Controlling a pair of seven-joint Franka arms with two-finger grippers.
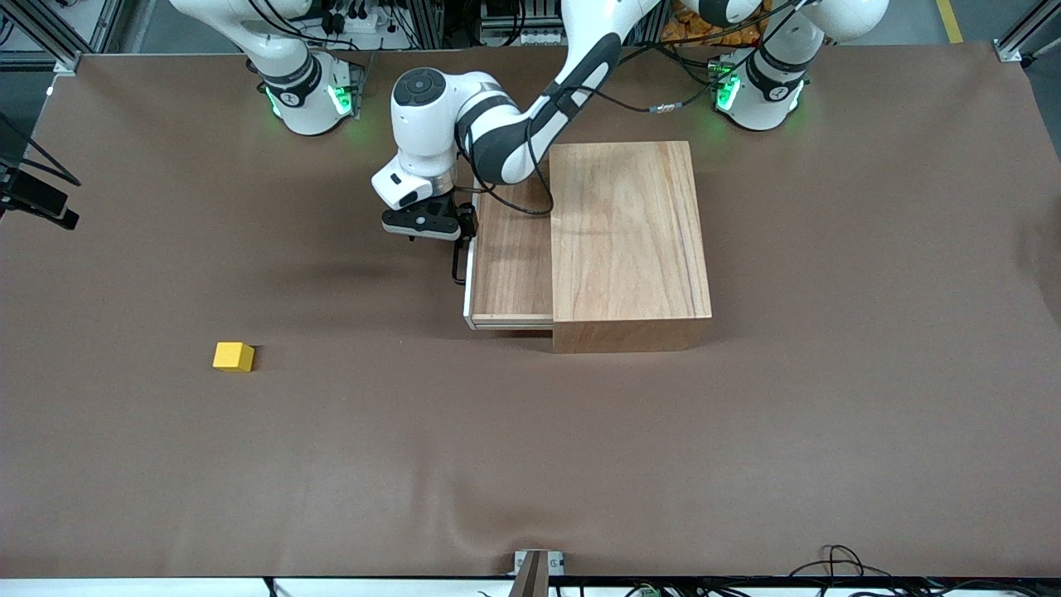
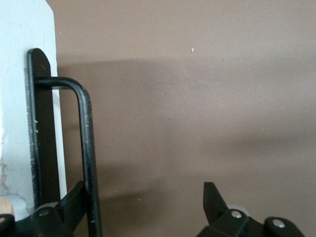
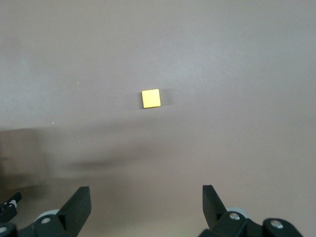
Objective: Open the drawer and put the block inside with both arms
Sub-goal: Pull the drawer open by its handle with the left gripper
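Observation:
The light-wood box point(image 1: 630, 249) stands mid-table with its drawer point(image 1: 510, 257) slid partly out toward the right arm's end. The drawer's black loop handle point(image 1: 458, 265) sits on the white-edged front panel point(image 2: 19, 98). My left gripper point(image 1: 423, 222) is at the handle, open. In the left wrist view the handle bar point(image 2: 86, 148) runs just inside one finger point(image 2: 74, 197), and the gripper point(image 2: 144, 190) grips nothing. The yellow block point(image 1: 234, 356) lies on the table toward the right arm's end. My right gripper point(image 3: 145, 190) is open and empty, high over the table with the block point(image 3: 151, 98) below it.
Brown cloth point(image 1: 530, 456) covers the whole table. The two green-lit arm bases point(image 1: 307, 91) point(image 1: 758, 91) stand along the edge farthest from the front camera. A small bracket point(image 1: 537, 564) sits at the table's nearest edge.

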